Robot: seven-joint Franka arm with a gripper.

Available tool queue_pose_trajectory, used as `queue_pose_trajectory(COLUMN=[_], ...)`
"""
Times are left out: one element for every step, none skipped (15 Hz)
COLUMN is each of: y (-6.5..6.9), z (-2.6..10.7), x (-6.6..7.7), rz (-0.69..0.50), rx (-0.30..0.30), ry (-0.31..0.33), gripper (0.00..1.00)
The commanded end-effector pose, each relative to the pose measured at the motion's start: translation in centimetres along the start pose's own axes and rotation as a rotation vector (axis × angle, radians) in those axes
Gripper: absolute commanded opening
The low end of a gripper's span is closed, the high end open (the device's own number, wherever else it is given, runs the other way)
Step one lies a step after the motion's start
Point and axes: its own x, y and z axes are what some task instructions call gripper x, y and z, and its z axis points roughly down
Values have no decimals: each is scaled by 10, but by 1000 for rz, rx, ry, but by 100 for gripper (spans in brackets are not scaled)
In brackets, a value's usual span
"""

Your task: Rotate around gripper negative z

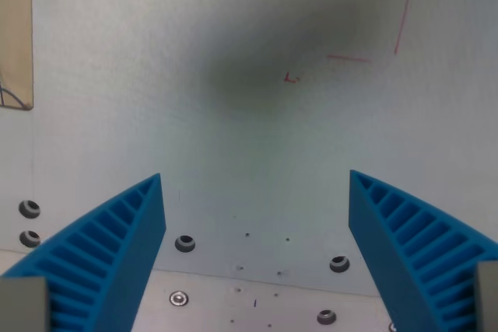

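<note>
My gripper [255, 180] is open and empty. Its two blue ribbed fingers show at the bottom of the wrist view, one at the left [117, 239] and one at the right [405, 239], with a wide gap between them. They hang above a pale white board [194, 21]. Nothing lies between the fingers. A soft dark shadow [280, 60] falls on the board ahead of the gripper.
Thin red pen lines [397, 25] mark a rough square at the upper right, with a small red mark [290, 78] near the middle. Screw holes and bolts [184, 243] dot the board's near edge. A tan strip [15, 29] runs along the left edge.
</note>
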Motion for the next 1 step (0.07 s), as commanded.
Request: queue_pose_trajectory(y=[0], z=[-2], x=[0], rz=[-154], rx=[0], ry=[4], gripper=[100])
